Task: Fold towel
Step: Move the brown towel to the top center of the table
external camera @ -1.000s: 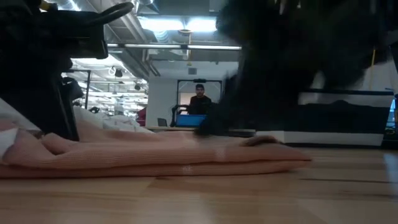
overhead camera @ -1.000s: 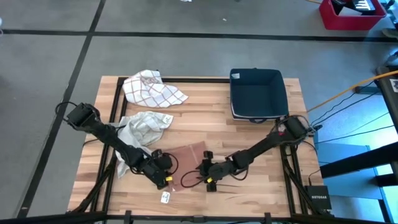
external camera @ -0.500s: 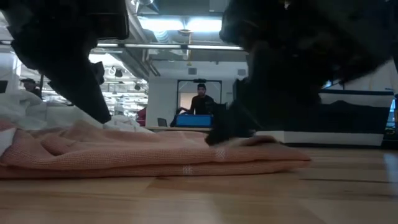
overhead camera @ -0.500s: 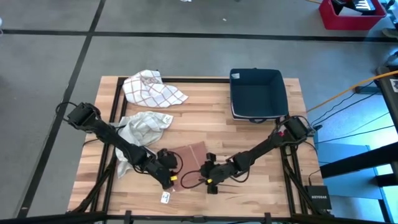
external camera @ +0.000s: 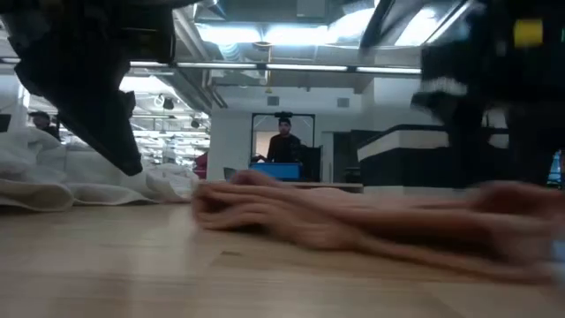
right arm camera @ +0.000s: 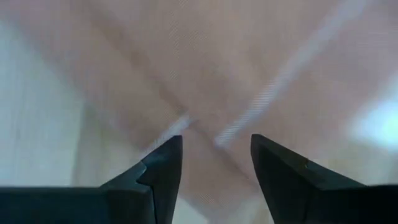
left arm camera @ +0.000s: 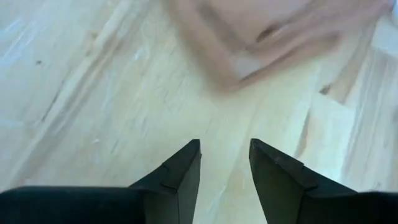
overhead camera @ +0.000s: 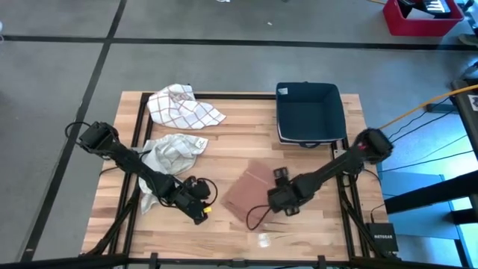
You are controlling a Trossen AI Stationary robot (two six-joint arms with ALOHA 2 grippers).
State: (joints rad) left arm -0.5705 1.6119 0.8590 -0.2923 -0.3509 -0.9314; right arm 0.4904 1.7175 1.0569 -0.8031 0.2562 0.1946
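The pink towel (overhead camera: 248, 193) lies loosely folded, lower centre of the high view, on the wooden surface (overhead camera: 246, 142). The right pincer (overhead camera: 279, 199) sits at its right edge, fingers apart and empty; the left pincer (overhead camera: 200, 211), also apart, is off the cloth to the left. Expect thin, limp, light fabric: pinch it at a corner or hem.

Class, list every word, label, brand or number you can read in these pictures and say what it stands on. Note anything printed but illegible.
No text can be read with certainty.
Black box on the floor right of the table: white lettering, too small to read.
Small white tag on the table near the pink towel: too small to read.
Tag on the crumpled white cloth: illegible.
Wrist views: no lettering.
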